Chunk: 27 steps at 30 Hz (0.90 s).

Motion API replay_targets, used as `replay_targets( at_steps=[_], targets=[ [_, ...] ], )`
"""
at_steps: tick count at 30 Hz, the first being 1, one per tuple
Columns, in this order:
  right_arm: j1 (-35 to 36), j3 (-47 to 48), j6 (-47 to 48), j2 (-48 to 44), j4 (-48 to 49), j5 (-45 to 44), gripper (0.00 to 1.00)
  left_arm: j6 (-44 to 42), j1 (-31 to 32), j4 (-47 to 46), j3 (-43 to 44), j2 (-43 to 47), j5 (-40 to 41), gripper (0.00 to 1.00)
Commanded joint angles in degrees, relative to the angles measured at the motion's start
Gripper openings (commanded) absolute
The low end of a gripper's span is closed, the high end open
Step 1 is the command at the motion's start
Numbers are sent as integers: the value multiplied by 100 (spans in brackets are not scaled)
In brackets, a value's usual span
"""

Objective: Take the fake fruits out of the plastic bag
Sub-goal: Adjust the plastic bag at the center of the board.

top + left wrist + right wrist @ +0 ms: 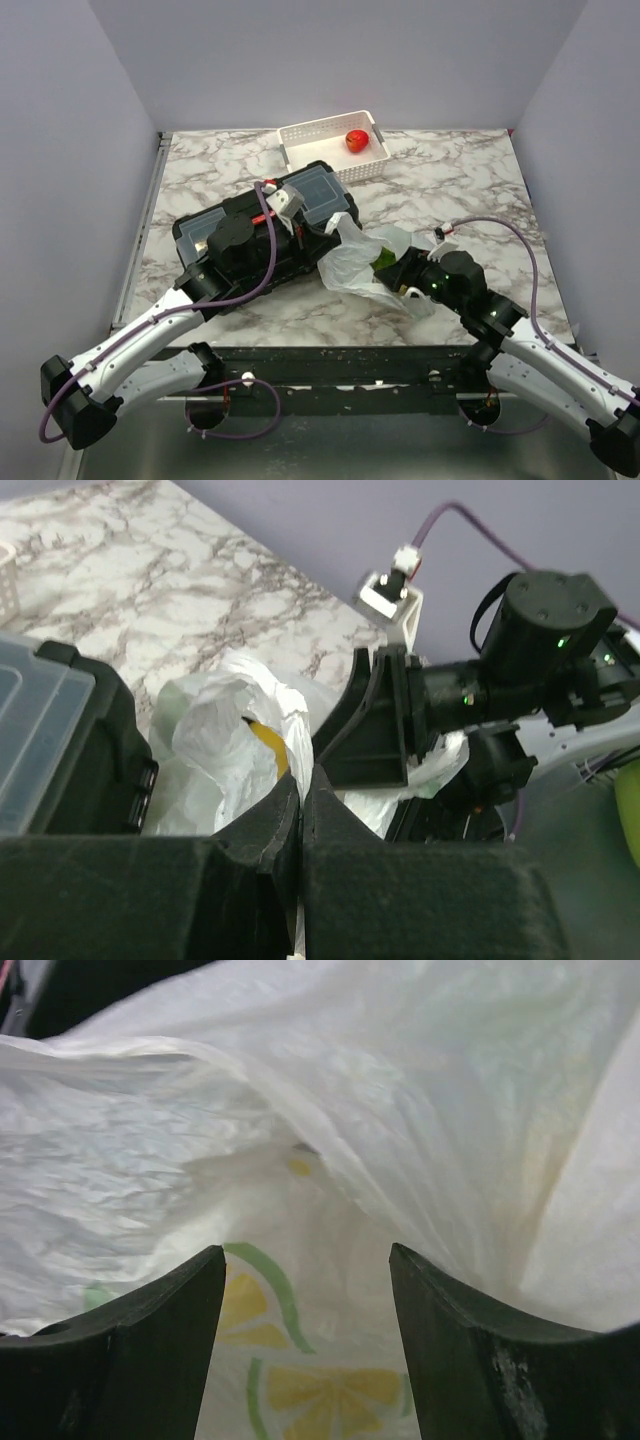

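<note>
Overhead first: the plastic bag [352,268] lies on the marble bench [450,180], just beside the right end of the black toolbox [265,235]. The left pincer [325,228] reaches across the toolbox lid and is clamped on the bag's upper edge, holding it up in a peak. I judge this is meant to make the mouth gape toward the other arm. The right pincer [398,272] points into that mouth from the right, where a dark green patch [384,258] shows through the film. A white basket [330,150] stands at the far edge with a red fruit [356,140] in it, well apart from the bag.

From the left wrist, the two fingers [360,860] are pressed together, with a white sliver of film between them low down. Beyond them the bag bulges open and a yellow fruit [268,748] peeps out of a fold. The right arm's black finger hangs just beside it.

From the right wrist, the jaws stand wide with nothing between them and only crinkled film ahead. Lemon-slice shapes [300,1380], yellow ringed with green, lie low between the fingers. Whether they are print or something inside the bag I cannot tell.

Counted: two arms, one bag, one toolbox, one basket and one fruit in the basket. Two coloured patches show in the bag, one green and one yellow.
</note>
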<state>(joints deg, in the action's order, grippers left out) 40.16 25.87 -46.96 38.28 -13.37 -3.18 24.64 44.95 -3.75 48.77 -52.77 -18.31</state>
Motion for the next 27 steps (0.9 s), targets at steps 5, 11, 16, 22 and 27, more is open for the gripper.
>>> replay_targets(
  at_steps=[5,11,16,22,27],
  targets=[
    [24,-218,1100,779,2108,1062,64,125,2,-67,-720,598,-454,0],
    [1341,-688,534,1190,2181,-133,53,189,-2,184,-843,700,-66,0],
    [2866,-655,111,2079,2029,-1830,53,251,-3,245,-822,506,234,0],
    [2974,-401,-328,3421,2221,-2071,52,285,7,220,-851,532,298,0],
    [2974,-290,-318,2447,1510,-2684,66,19,16,-140,-1384,1260,180,0]
  ],
)
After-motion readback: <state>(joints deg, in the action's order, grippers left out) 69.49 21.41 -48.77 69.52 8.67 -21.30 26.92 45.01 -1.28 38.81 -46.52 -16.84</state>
